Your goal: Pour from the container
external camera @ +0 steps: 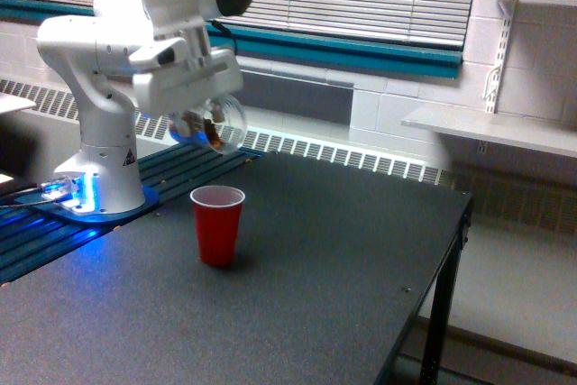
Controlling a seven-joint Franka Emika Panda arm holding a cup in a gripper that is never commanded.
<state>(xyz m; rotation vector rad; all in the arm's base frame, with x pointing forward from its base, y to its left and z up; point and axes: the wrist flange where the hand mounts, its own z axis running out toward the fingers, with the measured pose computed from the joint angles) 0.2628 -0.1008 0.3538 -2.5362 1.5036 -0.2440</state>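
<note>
My gripper is shut on the container, a small clear plastic cup with brown bits showing through its wall. The container is tipped on its side, mouth toward the exterior view's right and slightly down. It hangs above and a little behind the red cup, which stands upright on the dark table with its white inside showing. No bits are visibly falling.
The arm's white base stands at the table's back left beside blue glowing lights. A radiator grille runs along the wall behind. The table's right edge drops to the floor. A shelf hangs on the right wall.
</note>
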